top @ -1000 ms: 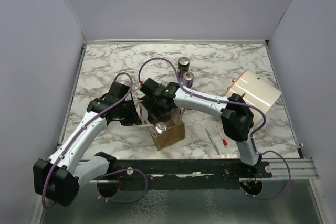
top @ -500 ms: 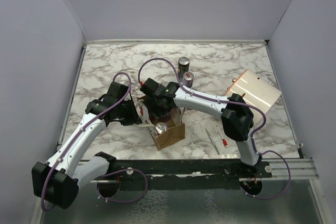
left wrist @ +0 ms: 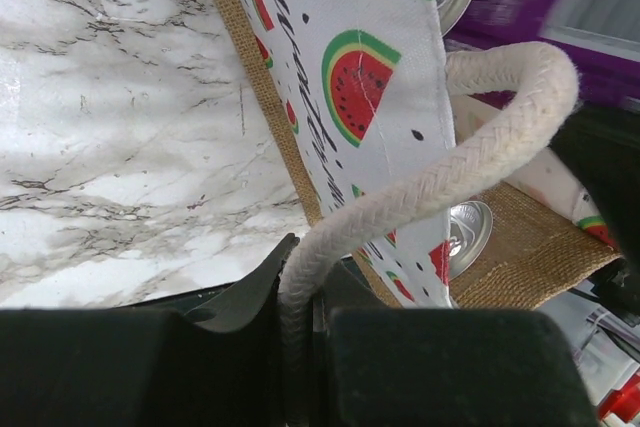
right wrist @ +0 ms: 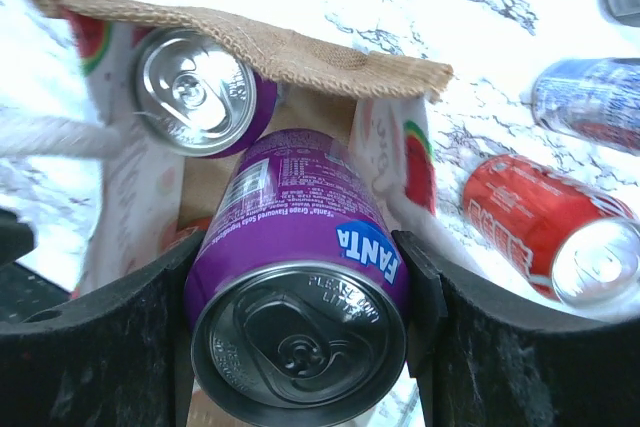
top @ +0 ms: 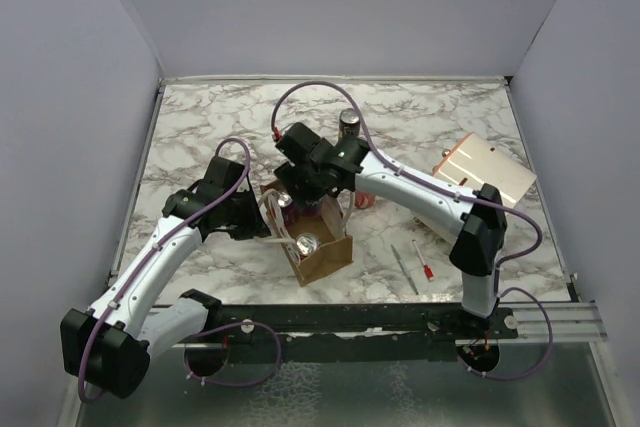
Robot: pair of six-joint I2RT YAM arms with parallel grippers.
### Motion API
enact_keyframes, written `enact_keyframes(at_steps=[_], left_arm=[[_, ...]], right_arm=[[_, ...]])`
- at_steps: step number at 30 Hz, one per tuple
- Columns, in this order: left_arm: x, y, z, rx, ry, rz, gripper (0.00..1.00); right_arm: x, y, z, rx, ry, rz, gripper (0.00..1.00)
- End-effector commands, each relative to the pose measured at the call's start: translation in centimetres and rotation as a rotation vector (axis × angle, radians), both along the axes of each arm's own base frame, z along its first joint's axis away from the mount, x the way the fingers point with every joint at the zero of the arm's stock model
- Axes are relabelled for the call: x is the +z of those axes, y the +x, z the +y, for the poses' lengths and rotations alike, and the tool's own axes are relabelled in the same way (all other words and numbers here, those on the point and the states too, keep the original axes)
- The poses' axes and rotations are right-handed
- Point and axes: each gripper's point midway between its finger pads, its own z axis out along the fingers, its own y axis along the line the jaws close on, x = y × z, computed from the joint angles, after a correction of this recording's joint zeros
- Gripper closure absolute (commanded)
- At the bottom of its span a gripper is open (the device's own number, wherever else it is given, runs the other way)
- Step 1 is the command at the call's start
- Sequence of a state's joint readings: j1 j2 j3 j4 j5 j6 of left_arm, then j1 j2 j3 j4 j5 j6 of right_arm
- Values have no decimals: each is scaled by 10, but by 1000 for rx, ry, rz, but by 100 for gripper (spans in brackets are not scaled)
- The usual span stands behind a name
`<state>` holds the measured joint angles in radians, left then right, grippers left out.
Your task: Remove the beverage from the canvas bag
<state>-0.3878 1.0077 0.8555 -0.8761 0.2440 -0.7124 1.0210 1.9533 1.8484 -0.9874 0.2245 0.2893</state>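
Observation:
The tan canvas bag [top: 328,257] with a watermelon-print lining [left wrist: 340,97] stands open at the table's middle. My left gripper [top: 262,221] is shut on its white rope handle [left wrist: 430,182] and holds that side up. My right gripper [top: 300,190] is shut on a purple Fanta can [right wrist: 300,247], its fingers [right wrist: 420,287] on both sides of it. The can hangs over the bag's open mouth, lower end pointing in. A silver-topped can [right wrist: 195,92] stands inside the bag, and it also shows in the top view [top: 305,244].
A red can [right wrist: 540,232] and a blue can [right wrist: 590,102] stand on the marble right of the bag. A dark can [top: 349,123] stands behind the arms. A cream cylinder with a copper end [top: 487,171] lies at the right, and two small tools [top: 422,261] lie near the front.
My right gripper has risen with the purple can, lifting it from inside the bag. My left gripper keeps holding the handle in place.

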Motion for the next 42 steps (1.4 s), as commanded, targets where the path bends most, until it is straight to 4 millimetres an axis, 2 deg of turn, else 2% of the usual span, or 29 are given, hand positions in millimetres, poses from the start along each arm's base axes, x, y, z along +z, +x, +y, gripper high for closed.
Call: enact_keyframes(at_steps=[1, 3, 7, 11, 18, 21, 23, 26, 28, 31, 35, 38, 42], left_arm=[[-4, -9, -1, -43, -7, 15, 100], [-4, -10, -1, -51, -4, 17, 100], [-6, -9, -1, -49, -6, 11, 100], [-7, -8, -4, -37, -26, 11, 100], [-12, -5, -2, -51, 0, 15, 100], [-15, -2, -2, -53, 10, 19, 100], [-16, 1, 0, -53, 28, 20, 100], [-14, 7, 6, -51, 79, 14, 100], [-13, 8, 10, -49, 104, 20, 100], [-15, 4, 12, -48, 116, 40, 100], [-19, -3, 16, -51, 134, 78, 100], [-20, -7, 18, -49, 141, 93, 100], [-23, -10, 20, -51, 155, 116, 100]], right_arm=[[80, -3, 7, -48, 234, -72, 83], [90, -8, 5, -54, 275, -67, 86], [123, -13, 1, -48, 370, -108, 90], [166, -6, -5, -50, 442, -218, 92], [233, 26, -23, -100, 473, -494, 92], [251, 46, -34, -164, 451, -594, 92], [254, 66, -46, -229, 426, -631, 95], [248, 105, -65, -297, 411, -636, 97], [241, 124, -66, -277, 413, -628, 98], [227, 147, -55, -235, 366, -623, 98], [192, 173, -39, -255, 338, -567, 98], [158, 187, -28, -271, 343, -489, 98], [126, 194, -13, -248, 325, -429, 98]])
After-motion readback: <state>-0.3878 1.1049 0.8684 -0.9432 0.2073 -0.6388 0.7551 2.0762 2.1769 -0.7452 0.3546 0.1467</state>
